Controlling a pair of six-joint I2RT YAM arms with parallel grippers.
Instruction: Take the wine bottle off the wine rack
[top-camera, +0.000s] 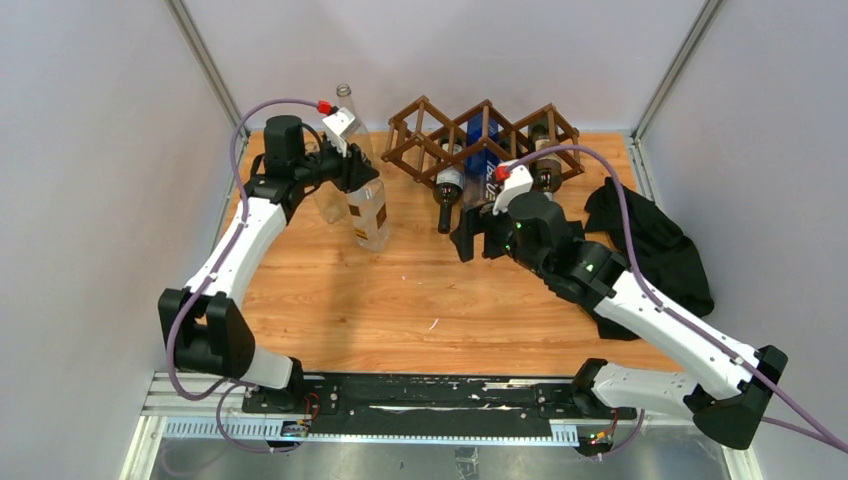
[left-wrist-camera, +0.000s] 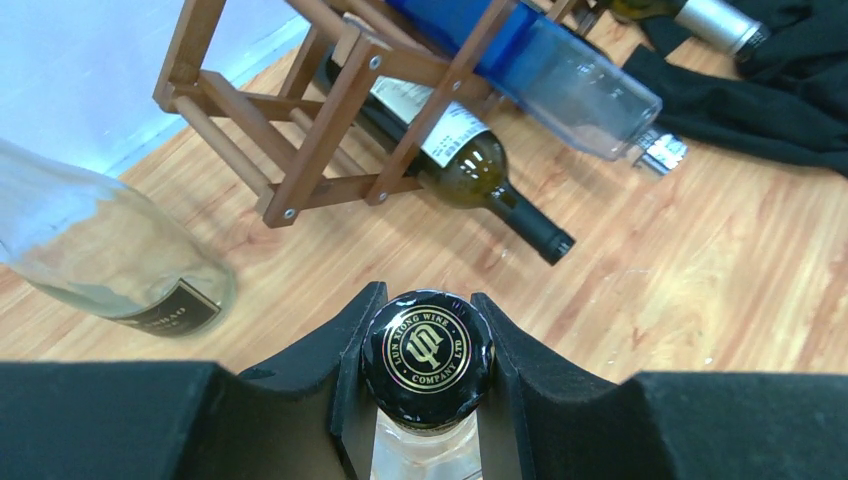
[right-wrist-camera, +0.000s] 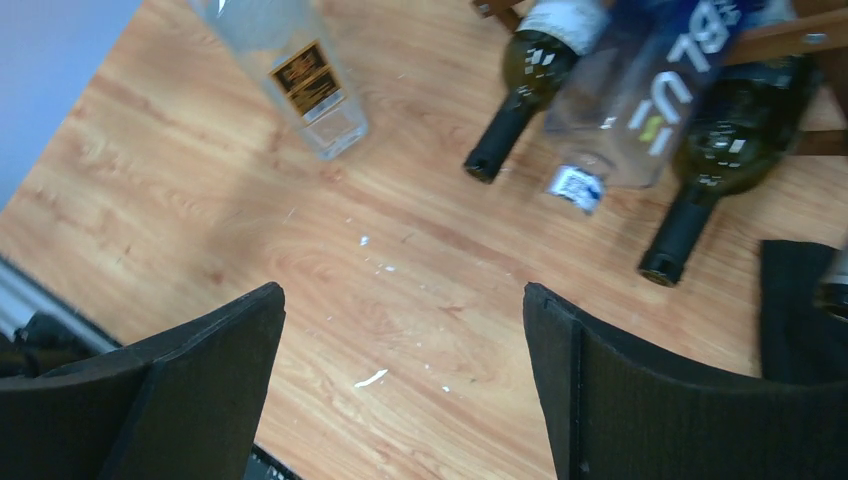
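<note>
The dark wooden wine rack stands at the back of the table. Four bottles lie in it: a dark green wine bottle with a black neck, a blue and clear bottle, and two more dark bottles. Left of the rack, my left gripper is shut on the black cap of a clear bottle that hangs just off the table. My right gripper hangs open and empty over bare wood, just in front of the bottle necks.
A second clear bottle with a black label stands just left of the held one. A black cloth is heaped at the right, with a silver-capped bottle lying in the rack beside it. Walls close in on three sides.
</note>
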